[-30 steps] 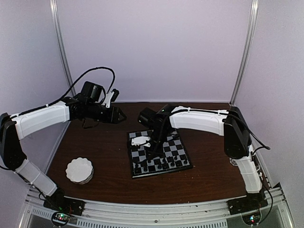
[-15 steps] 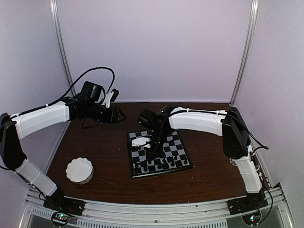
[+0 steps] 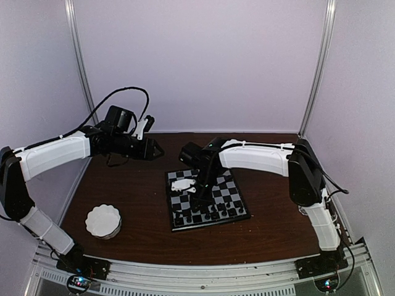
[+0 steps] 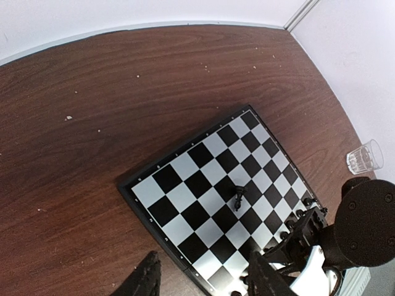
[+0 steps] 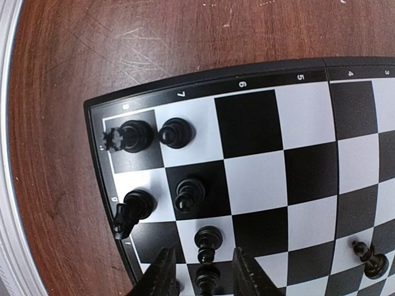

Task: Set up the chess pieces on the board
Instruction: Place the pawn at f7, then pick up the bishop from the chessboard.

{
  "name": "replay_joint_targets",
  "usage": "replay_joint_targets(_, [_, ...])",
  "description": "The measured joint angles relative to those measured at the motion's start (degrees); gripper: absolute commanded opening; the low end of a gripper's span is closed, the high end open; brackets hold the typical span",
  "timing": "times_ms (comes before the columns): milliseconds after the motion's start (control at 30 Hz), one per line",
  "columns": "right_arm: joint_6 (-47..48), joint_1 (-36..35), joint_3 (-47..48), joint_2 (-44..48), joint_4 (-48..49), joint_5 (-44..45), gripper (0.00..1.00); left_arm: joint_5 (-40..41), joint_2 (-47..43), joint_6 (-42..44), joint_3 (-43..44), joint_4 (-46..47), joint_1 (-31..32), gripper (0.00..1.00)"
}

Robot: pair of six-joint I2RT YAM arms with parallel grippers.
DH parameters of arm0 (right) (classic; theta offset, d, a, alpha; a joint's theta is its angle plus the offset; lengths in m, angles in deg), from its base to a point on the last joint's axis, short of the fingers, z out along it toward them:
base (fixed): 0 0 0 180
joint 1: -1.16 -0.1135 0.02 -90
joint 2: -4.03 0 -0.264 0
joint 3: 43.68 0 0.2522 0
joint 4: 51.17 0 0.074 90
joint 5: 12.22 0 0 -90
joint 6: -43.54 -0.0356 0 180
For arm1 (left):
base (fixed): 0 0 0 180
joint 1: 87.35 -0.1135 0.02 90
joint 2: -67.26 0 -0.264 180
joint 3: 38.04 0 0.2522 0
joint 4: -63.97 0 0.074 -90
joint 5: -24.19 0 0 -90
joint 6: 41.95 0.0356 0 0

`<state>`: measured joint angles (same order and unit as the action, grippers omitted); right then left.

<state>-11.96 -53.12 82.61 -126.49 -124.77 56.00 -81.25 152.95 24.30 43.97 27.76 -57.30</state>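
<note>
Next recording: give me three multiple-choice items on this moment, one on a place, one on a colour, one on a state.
1. Where is the white dish relative to the board?
A) on it
B) apart, near-left on the table
C) touching its rim
2. What colour are the chess pieces?
A) white
B) red
C) black
3. How is the left tool?
A) open, empty
B) shut on a piece
C) shut on the dish
Key: 1 B, bare wood separates them; 2 C, every piece seen is black; 3 A, its jaws stand apart with nothing between.
</note>
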Motion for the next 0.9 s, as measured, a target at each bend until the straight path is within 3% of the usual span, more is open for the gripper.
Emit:
replay_joint_targets(200, [0.0,0.6,1.1,0.1,-0.8,0.1,0.35,0.0,0.0,0.0,0.0,0.0,0.0,0.49])
replay_joint_targets(533, [6.7,8.9,4.9,0.5,-0.2,2.8,0.59,-0.2,0.0,0.0,0.0,0.0,0.0,0.49])
replay_joint_targets(900, [16.6,11.3,10.9,-2.4,0.7,6.8,0.63,-0.5,0.0,0.0,0.0,0.1,0.0,0.49])
